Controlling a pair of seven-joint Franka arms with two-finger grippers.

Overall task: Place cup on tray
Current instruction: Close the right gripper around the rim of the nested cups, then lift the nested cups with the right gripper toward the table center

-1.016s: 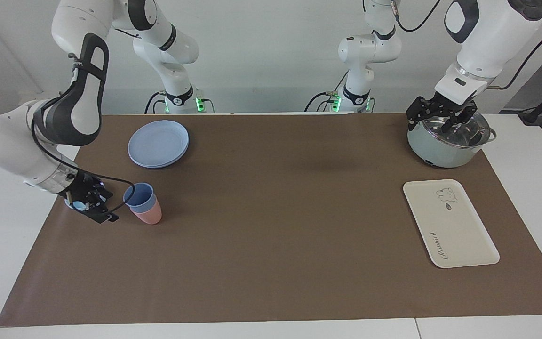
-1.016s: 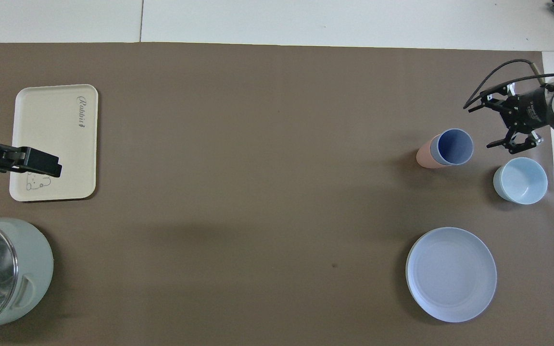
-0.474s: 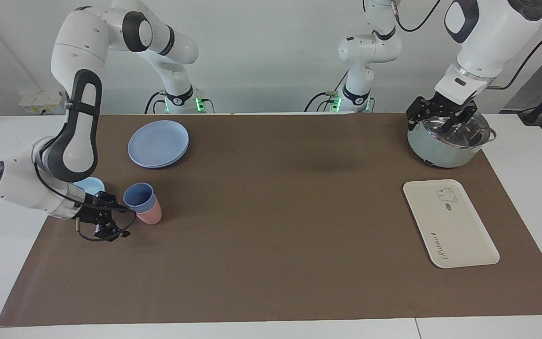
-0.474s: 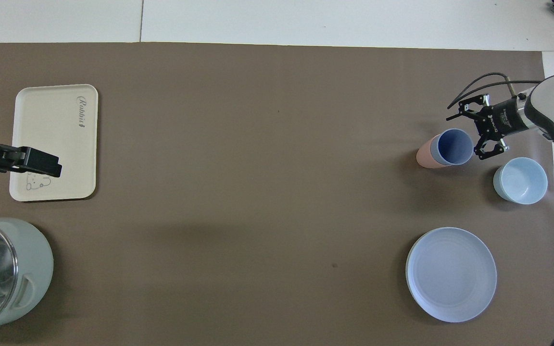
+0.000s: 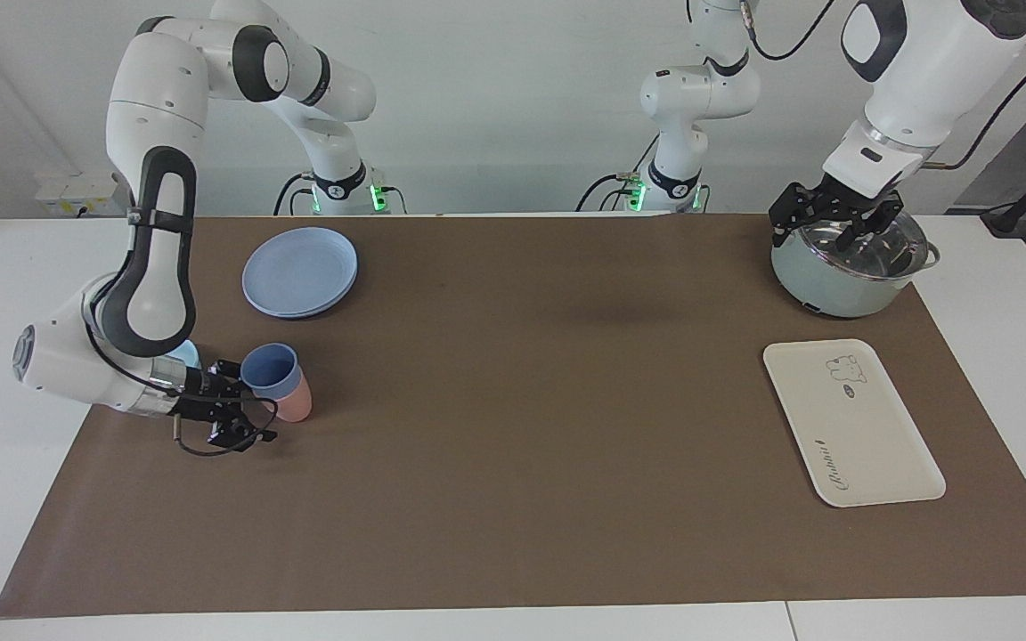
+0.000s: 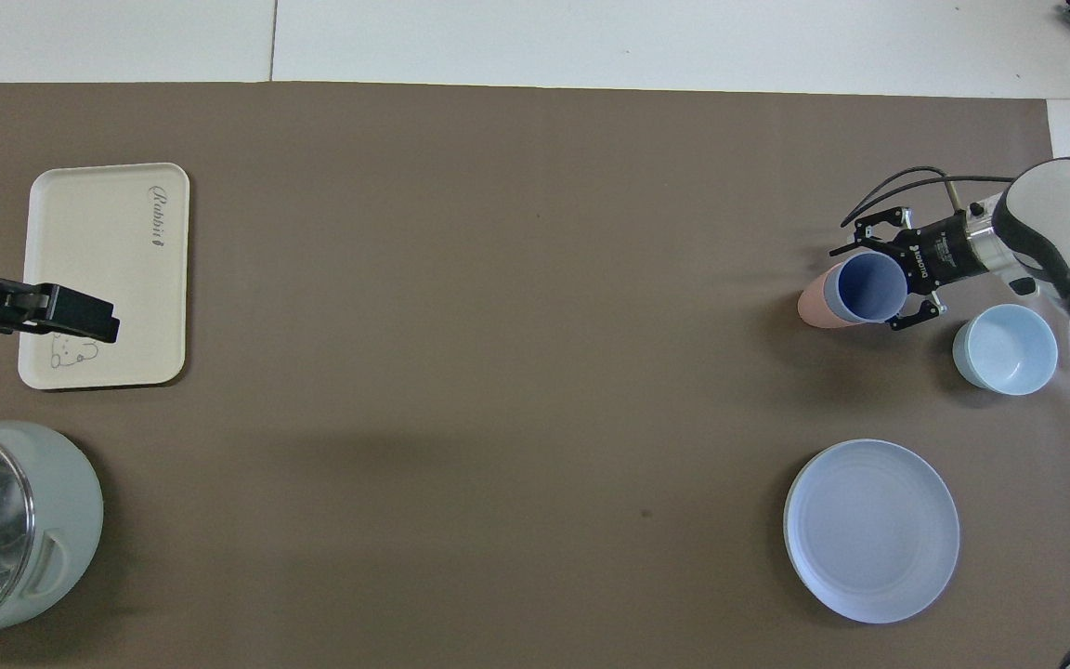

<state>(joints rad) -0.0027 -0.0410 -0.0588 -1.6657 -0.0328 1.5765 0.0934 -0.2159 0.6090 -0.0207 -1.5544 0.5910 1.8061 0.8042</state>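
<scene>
The tray [image 6: 80, 232] carries dark cursive lettering that reads "Rabbit" along one long side, with a small line drawing of a bear at the end nearer the robots. The right gripper's [image 6: 879, 283] black body bears white lettering that looks like "ROBOTIQ".

The tray is flat, cream-white and rectangular with rounded corners, and lies bare at the left arm's end of the table. The left gripper [image 5: 834, 233] hangs high near the tray; its fingers stand apart and hold nothing, and that arm waits.

At the right arm's end of the table stands the cup [image 5: 269, 371], a small periwinkle-blue tumbler with a tapered wall and no handle. It touches a pink tumbler [image 5: 297, 402] of the same size, which sits just beneath it. A light-blue bowl [image 6: 1005, 349] stands near them, toward the table's edge, and a round blue plate [image 5: 300, 271] lies nearer the robots.

The right gripper is low and level at the cup, fingers spread wide to either side of it; whether they touch its wall I cannot tell. The cup is on the table, well apart from the tray.

A second ago this gripper was higher up, near the cup; it has since come down to straddle the cup, and both tumblers have shifted slightly.
</scene>
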